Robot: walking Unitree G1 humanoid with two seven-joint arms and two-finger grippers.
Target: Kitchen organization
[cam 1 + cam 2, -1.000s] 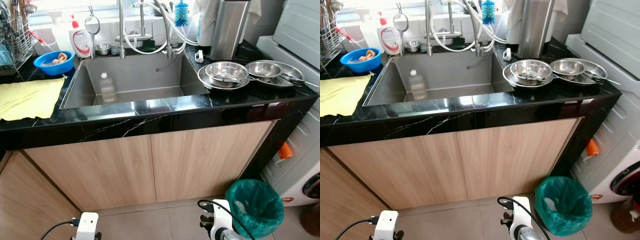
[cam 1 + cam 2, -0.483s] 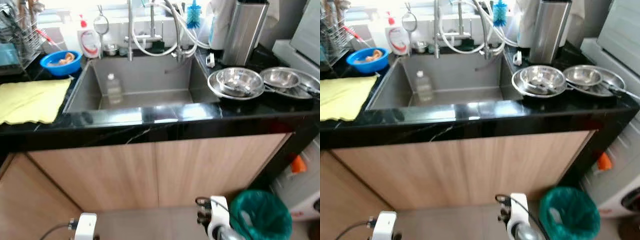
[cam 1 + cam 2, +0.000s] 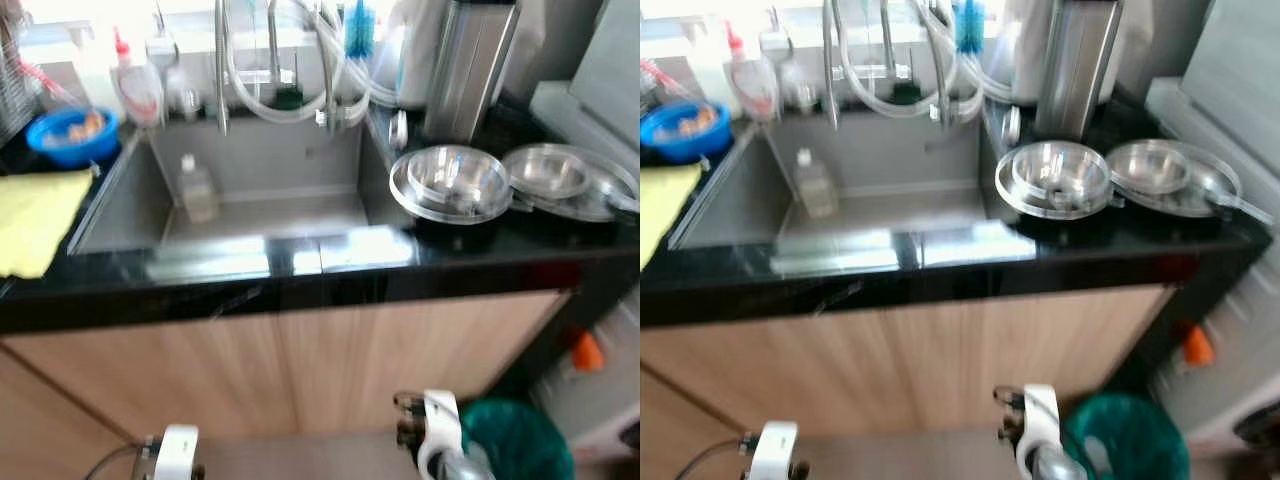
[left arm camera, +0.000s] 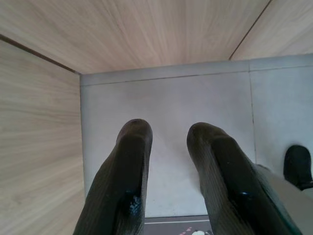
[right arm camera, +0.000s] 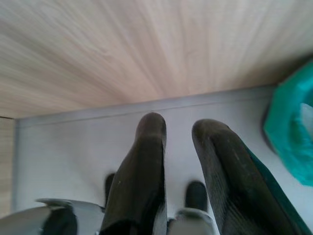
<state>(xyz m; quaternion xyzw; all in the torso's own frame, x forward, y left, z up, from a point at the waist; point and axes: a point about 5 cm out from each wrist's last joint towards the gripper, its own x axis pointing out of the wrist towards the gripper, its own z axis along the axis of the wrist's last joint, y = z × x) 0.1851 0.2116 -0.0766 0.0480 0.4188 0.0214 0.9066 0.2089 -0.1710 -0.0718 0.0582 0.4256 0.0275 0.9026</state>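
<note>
I face a steel sink (image 3: pixel 300 205) set in a black stone counter (image 3: pixel 300 275); the picture is blurred. A clear plastic bottle (image 3: pixel 197 188) stands inside the sink. Right of the sink sit nested steel bowls (image 3: pixel 455 180) and a second steel dish (image 3: pixel 560 175). A blue bowl (image 3: pixel 70 135) and a yellow cloth (image 3: pixel 30 215) are on the left. Both arms hang low before the wooden cabinet doors. My left gripper (image 4: pixel 168 134) is open over the grey floor, and my right gripper (image 5: pixel 178 129) is open too, with nothing between its fingers.
A tall steel canister (image 3: pixel 470 65) stands behind the bowls. A soap bottle (image 3: pixel 135 80), faucet hoses (image 3: pixel 275 70) and a blue brush (image 3: pixel 358 30) line the back. A green-lined bin (image 3: pixel 520 440) sits on the floor at right, beside a white appliance (image 3: pixel 610 90).
The whole view has shifted and blurred, so the camera has moved closer to the counter. The things on the counter stay put and both arms still hang low.
</note>
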